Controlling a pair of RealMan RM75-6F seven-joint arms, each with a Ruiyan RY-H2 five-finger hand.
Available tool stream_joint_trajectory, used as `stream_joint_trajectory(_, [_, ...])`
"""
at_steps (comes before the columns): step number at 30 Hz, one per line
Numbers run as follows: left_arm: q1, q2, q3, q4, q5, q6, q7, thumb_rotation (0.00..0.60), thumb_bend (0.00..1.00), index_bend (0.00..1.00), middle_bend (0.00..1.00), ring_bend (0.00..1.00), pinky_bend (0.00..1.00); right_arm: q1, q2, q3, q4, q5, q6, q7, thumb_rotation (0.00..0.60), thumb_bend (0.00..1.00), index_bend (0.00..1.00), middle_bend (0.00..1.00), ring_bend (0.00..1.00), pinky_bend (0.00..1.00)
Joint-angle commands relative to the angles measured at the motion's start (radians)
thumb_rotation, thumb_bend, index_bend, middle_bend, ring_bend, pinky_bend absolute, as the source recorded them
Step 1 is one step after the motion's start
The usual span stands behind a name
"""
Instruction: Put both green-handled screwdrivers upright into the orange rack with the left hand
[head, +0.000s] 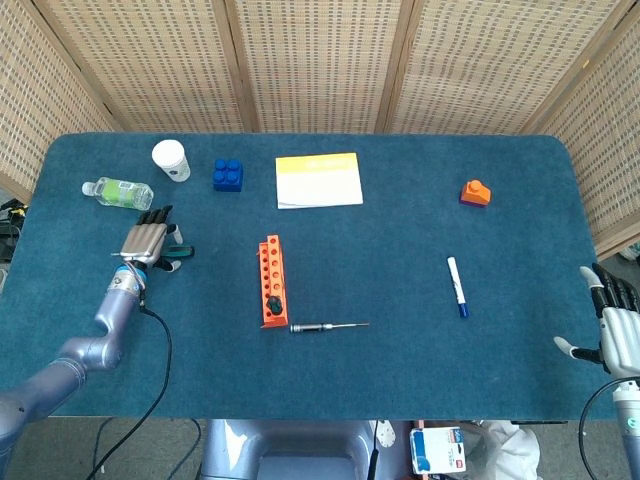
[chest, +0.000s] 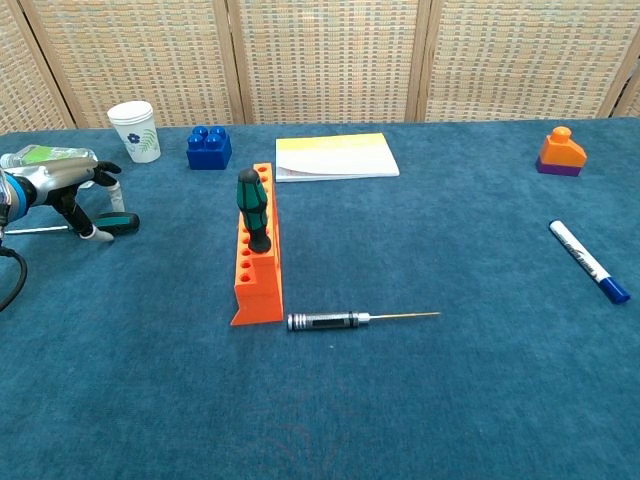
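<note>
Grasping the second green-handled screwdriver (chest: 112, 224) is the step in hand, by my reading: one green-handled screwdriver (chest: 250, 208) already stands upright in the orange rack (chest: 257, 262), at its near end, while the other lies flat on the worktop (chest: 420, 400) directly under the left hand (chest: 62, 190). That hand hangs arched over the handle with fingers pointing down and parted; one fingertip (chest: 103, 235) sits just beside or against the handle, but I cannot tell whether any real pinch has formed. Nothing is lifted, so I judge it holds nothing yet.

To do this well, the fingers should close across the thick green part of the handle, not the thin shaft (chest: 35, 230) that runs out beneath the wrist side of the hand. A firm hold near the handle's middle would leave the shaft free to swing downward when the tool is turned upright. The rack stands well off to the hand's right, with open holes behind the occupied one, so any free hole further along the row will serve.

Close by, beyond the hand, lie a plastic bottle (head: 118, 190) and a paper cup (chest: 134, 130); lift clear of both.

The right hand (head: 618, 325) hovers open at the right-hand edge of the worktop, holding nothing.
</note>
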Motion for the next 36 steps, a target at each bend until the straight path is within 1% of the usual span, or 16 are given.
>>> stream_joint_trajectory(1, [-0.001, -0.011, -0.007, 0.020, 0.001, -0.017, -0.023, 0.600, 0.26, 0.48, 0.00, 0.00, 0.00, 0.001, -0.001, 0.000, 0.001, 0.002, -0.003, -0.003, 0.600, 0.00, 0.00, 0.00, 0.00, 0.00])
stream_joint_trajectory(3, [-0.002, -0.012, -0.007, 0.025, 0.007, -0.022, -0.033, 0.600, 0.27, 0.51, 0.00, 0.00, 0.00, 0.002, -0.002, 0.000, 0.001, 0.002, -0.004, -0.002, 0.600, 0.00, 0.00, 0.00, 0.00, 0.00])
stream_joint_trajectory(7, [0.002, -0.004, -0.017, 0.013, 0.018, -0.015, -0.065, 0.600, 0.29, 0.60, 0.00, 0.00, 0.00, 0.001, -0.001, 0.001, 0.000, 0.002, -0.003, -0.002, 0.600, 0.00, 0.00, 0.00, 0.00, 0.00])
stream_joint_trajectory(11, [0.011, 0.036, -0.038, -0.047, 0.036, 0.030, -0.106, 0.600, 0.30, 0.63, 0.00, 0.00, 0.00, 0.000, 0.000, 0.000, -0.003, 0.000, -0.002, 0.001, 0.600, 0.00, 0.00, 0.00, 0.00, 0.00])
stream_joint_trajectory(16, [0.045, 0.162, -0.077, -0.258, 0.073, 0.118, -0.193, 0.600, 0.31, 0.63, 0.00, 0.00, 0.00, -0.002, 0.004, -0.001, -0.007, -0.006, 0.002, 0.008, 0.600, 0.00, 0.00, 0.00, 0.00, 0.00])
stream_joint_trajectory(20, [0.084, 0.276, -0.128, -0.479, 0.090, 0.190, -0.294, 0.600, 0.32, 0.65, 0.00, 0.00, 0.00, -0.003, 0.006, -0.002, -0.012, -0.010, 0.006, 0.011, 0.600, 0.00, 0.00, 0.00, 0.00, 0.00])
stream_joint_trajectory(24, [0.108, 0.344, -0.161, -0.617, 0.091, 0.217, -0.363, 0.600, 0.32, 0.66, 0.00, 0.00, 0.00, -0.004, 0.008, -0.001, -0.013, -0.011, 0.008, 0.015, 0.600, 0.00, 0.00, 0.00, 0.00, 0.00])
stream_joint_trajectory(25, [0.118, 0.376, -0.185, -0.689, 0.093, 0.231, -0.409, 0.600, 0.33, 0.66, 0.00, 0.00, 0.00, -0.005, 0.009, -0.001, -0.014, -0.011, 0.008, 0.017, 0.600, 0.00, 0.00, 0.00, 0.00, 0.00])
stream_joint_trajectory(26, [0.139, 0.407, -0.213, -0.781, 0.113, 0.266, -0.480, 0.600, 0.35, 0.66, 0.00, 0.00, 0.00, -0.005, 0.011, -0.001, -0.016, -0.013, 0.009, 0.021, 0.600, 0.00, 0.00, 0.00, 0.00, 0.00])
stream_joint_trajectory(28, [0.152, 0.441, -0.224, -0.846, 0.136, 0.279, -0.531, 0.600, 0.37, 0.67, 0.00, 0.00, 0.00, -0.006, 0.013, -0.001, -0.016, -0.015, 0.011, 0.027, 0.600, 0.00, 0.00, 0.00, 0.00, 0.00])
stream_joint_trajectory(31, [0.157, 0.475, -0.232, -0.916, 0.151, 0.284, -0.562, 0.600, 0.37, 0.67, 0.00, 0.00, 0.00, -0.007, 0.016, -0.001, -0.017, -0.016, 0.012, 0.033, 0.600, 0.00, 0.00, 0.00, 0.00, 0.00])
stream_joint_trajectory(34, [0.149, 0.501, -0.242, -0.991, 0.144, 0.273, -0.581, 0.600, 0.37, 0.67, 0.00, 0.00, 0.00, -0.008, 0.019, -0.001, -0.017, -0.017, 0.012, 0.041, 0.600, 0.00, 0.00, 0.00, 0.00, 0.00])
stream_joint_trajectory(36, [0.140, 0.506, -0.247, -1.019, 0.128, 0.265, -0.584, 0.600, 0.37, 0.67, 0.00, 0.00, 0.00, -0.008, 0.020, -0.001, -0.017, -0.018, 0.012, 0.043, 0.600, 0.00, 0.00, 0.00, 0.00, 0.00])
